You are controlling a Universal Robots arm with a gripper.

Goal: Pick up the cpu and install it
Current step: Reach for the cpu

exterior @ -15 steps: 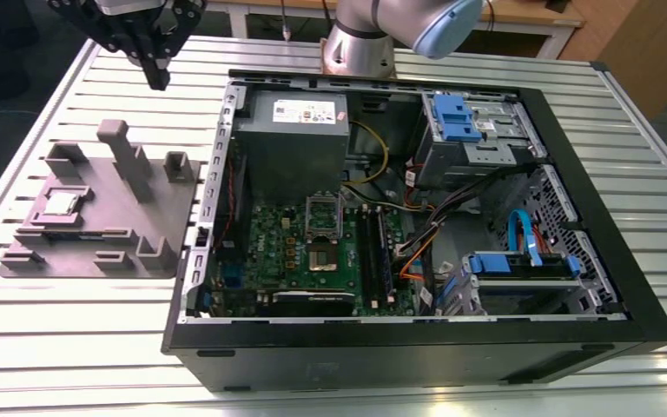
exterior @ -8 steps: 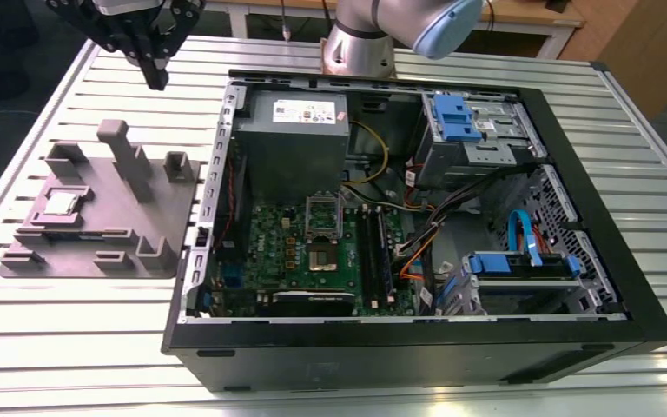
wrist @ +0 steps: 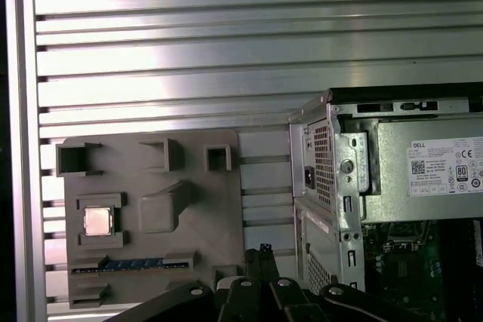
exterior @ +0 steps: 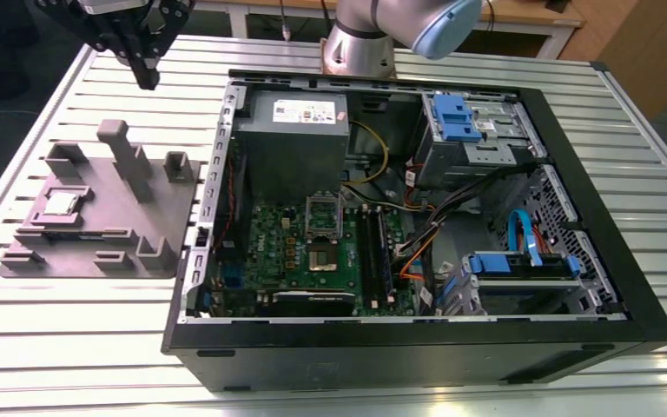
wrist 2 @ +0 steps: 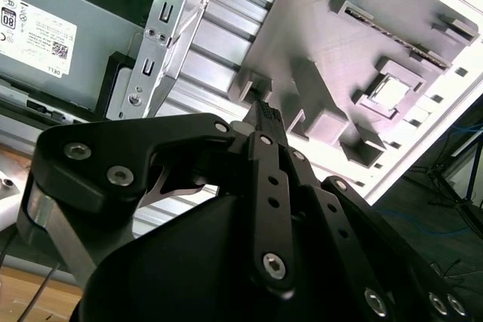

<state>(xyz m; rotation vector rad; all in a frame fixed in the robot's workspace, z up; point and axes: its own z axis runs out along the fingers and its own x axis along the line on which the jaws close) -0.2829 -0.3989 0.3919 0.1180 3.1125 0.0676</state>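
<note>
**CPU unpicked; gripper standing off**

The gripper (exterior: 147, 82) hung over the table (exterior: 56, 347), fingers closed together and holding nothing. The cpu (exterior: 59, 204) lay flat in its recess on the grey fixture (exterior: 125, 228), well apart from the gripper. Judgement: a sound pick required fingers opened and squared to the chip's edges, a straight descent clear of the fixture's posts (exterior: 117, 139), and a light grip.
</note>
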